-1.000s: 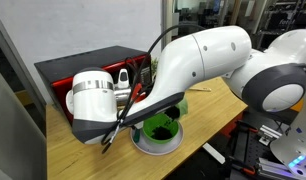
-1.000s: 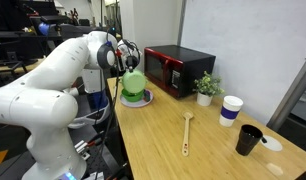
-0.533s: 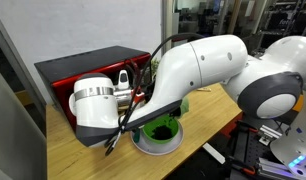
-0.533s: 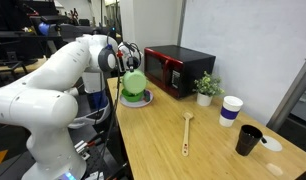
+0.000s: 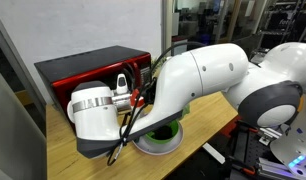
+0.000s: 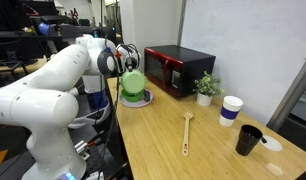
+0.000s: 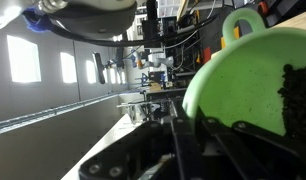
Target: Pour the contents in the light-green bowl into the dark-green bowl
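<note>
The end effector (image 7: 190, 118) is clamped on the rim of the light-green bowl (image 6: 133, 82). It holds that bowl off the desk (image 6: 178, 140) and tipped steeply on its side, just above the dark-green bowl (image 6: 137, 100), which sits on a white plate near the red microwave (image 6: 178, 68). In the wrist view the pale bowl's opening faces the camera, and the contents (image 7: 297, 96) cling as a dark clump to the inner wall at the right, so the pour looks under way but not finished. In an exterior view the arm hides the tipped bowl. Only the dark-green bowl (image 5: 151, 147) shows below it, with something dark inside that may be shadow or fallen material. To do this step well, the lower lip of the pale bowl should stay over the middle of the green well, not over the white ring. The roll should go on slowly past level so the clump slides rather than drops. Keeping low limits bounce. If the mass sticks, a gentle shake is likely better than a hard jolt, since smooth plastic could slip in the grip.
</note>
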Tool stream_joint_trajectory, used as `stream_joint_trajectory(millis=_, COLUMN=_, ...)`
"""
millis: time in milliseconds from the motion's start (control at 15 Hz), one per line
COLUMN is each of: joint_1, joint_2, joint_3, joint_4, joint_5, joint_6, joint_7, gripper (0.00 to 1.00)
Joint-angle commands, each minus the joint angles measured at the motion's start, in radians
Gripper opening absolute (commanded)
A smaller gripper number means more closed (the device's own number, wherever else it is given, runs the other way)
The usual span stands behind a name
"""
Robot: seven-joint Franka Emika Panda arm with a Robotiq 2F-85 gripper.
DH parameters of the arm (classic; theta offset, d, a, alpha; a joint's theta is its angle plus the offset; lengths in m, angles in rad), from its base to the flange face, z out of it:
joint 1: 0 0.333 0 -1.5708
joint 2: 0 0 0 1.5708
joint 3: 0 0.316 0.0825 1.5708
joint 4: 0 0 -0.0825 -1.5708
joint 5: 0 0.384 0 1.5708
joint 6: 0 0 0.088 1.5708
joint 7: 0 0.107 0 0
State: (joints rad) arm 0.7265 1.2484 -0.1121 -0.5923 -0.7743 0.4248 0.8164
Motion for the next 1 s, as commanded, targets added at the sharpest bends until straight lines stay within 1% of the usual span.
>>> stream_joint_trajectory(millis=0, joint_1=0.021, joint_2=0.046, joint_3=-0.033, joint_4=0.069, joint_5=-0.028, joint_6=-0.036, joint_7=-0.075, gripper=0.03)
stream_joint_trajectory(millis=933, joint_1=0.027, joint_2=0.090, joint_3=-0.090, joint_4=0.127, joint_5=-0.103, joint_6=-0.036, joint_7=-0.205, gripper=0.03)
